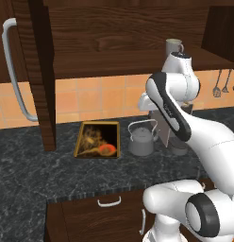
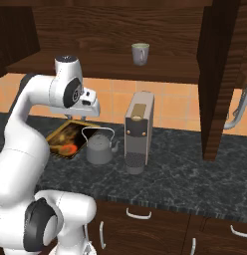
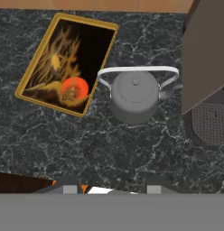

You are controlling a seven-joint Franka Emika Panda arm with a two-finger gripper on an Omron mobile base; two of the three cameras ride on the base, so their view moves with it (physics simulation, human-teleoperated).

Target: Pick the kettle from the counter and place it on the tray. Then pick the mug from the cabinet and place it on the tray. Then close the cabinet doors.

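The kettle [image 3: 134,97] stands on the counter [image 3: 109,149] squeezed between the tray [image 3: 66,63] on one side and the boxy coffee machine [image 2: 139,130] close on the other, so sideways room around it is tight, and its thin arched handle [image 3: 136,70] spans its top. Bare counter lies open in front of kettle and tray. Above, the cabinet [image 1: 128,38] stands open, its two doors swung outward, one at each side, above the counter, the mug [image 2: 140,53] alone on the wide shelf.
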